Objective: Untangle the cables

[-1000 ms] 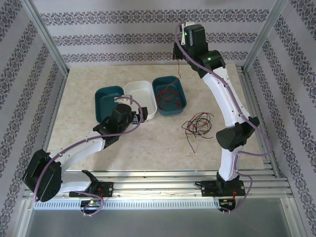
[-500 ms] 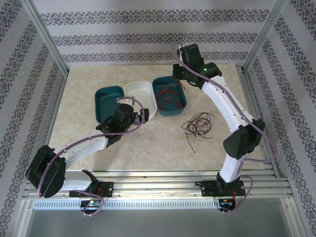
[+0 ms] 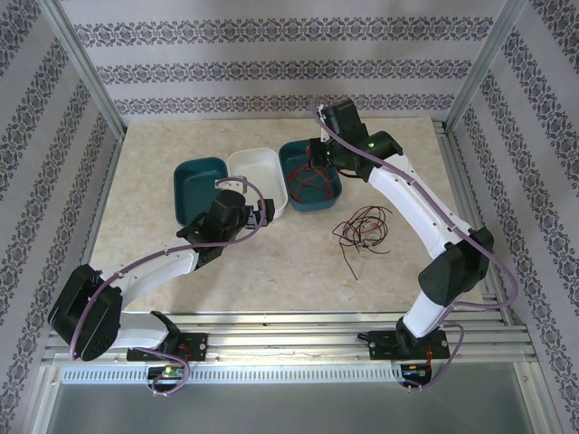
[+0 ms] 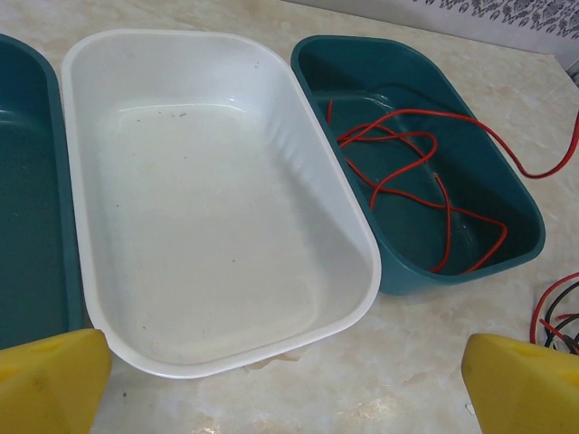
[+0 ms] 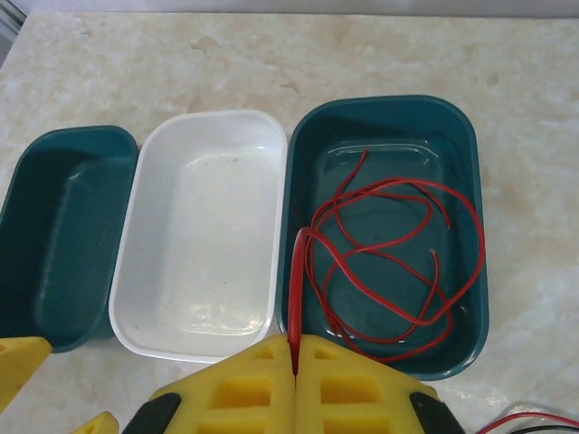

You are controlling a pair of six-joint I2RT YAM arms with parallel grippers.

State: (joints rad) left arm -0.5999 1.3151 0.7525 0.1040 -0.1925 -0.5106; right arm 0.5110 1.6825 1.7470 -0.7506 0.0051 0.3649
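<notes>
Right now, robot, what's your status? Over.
Left pincer open, near white tub. Right pincer shut on red cable over right teal tub. Tangle on table, nothing blocking.

Tubs (image 3: 253, 167) in a row mid-frame; two cables (image 3: 308, 181) in the rightmost tub (image 5: 389, 127), the other cables (image 3: 362, 231), apparently tangled, on the table (image 3: 145, 181) lower right.

You're in a lab robot cell: aluminium frame posts (image 3: 86, 77), wallpaper-print backdrop panels (image 3: 271, 68) boxing in a marble-look desk (image 3: 163, 145), arm bases (image 3: 403, 342) bolted to slotted rails (image 3: 289, 327).
</notes>
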